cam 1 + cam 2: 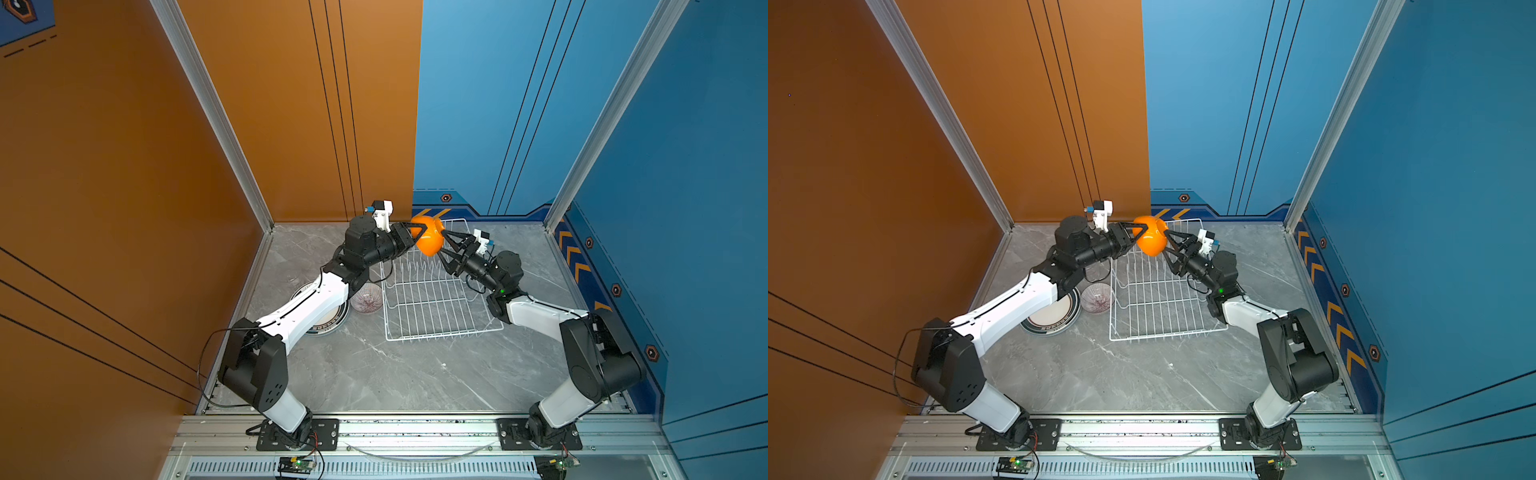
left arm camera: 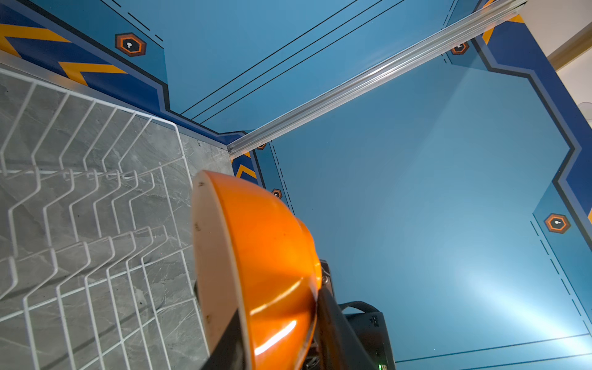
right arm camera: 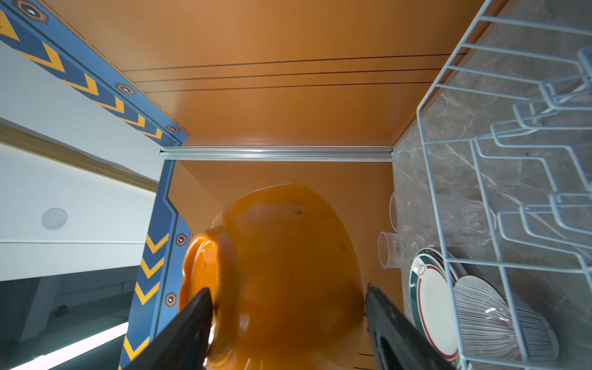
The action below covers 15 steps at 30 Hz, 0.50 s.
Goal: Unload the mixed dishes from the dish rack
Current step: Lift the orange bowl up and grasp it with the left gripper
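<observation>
Orange bowl [image 1: 428,243], tilted above dish rack [image 1: 440,335], apparently mid-handover | left gripper [image 1: 420,236]: jaws narrow, clamped on rim | right gripper [image 1: 439,242]: jaws wide astride foot, grip unclear | probably bound leftward, beside dark-ringed plate [image 1: 328,322]

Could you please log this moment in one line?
orange bowl: aloft over dish rack | left gripper: shut on its rim | right gripper: open around bowl

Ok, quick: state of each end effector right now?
Left end effector: closed on the orange bowl.
Right end effector: open, straddling the bowl.
</observation>
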### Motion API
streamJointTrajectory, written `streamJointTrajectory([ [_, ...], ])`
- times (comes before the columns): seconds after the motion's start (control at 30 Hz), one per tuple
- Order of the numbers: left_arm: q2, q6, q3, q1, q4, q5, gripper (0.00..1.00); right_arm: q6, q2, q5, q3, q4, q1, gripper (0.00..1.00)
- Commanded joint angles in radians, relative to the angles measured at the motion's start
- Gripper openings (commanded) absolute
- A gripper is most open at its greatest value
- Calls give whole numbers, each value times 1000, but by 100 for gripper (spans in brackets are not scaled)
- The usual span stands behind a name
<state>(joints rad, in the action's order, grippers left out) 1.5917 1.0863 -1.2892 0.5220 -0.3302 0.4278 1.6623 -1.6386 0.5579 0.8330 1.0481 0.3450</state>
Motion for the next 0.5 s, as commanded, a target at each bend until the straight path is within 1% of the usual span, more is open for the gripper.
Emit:
streamJointTrajectory([
  [0.0, 4, -30, 5, 18, -43, 29, 0, -59, -18, 60, 22, 21, 25, 80],
  [0.03, 5, -31, 5, 18, -43, 29, 0, -61, -21, 63, 25, 21, 25, 81],
  [0.37, 18, -28, 23, 24, -43, 26, 0, -65, -31, 65, 28, 9, 26, 81],
  [0.47, 11, -45, 9, 16, 22, 15, 0, -69, -25, 63, 21, 7, 17, 81],
])
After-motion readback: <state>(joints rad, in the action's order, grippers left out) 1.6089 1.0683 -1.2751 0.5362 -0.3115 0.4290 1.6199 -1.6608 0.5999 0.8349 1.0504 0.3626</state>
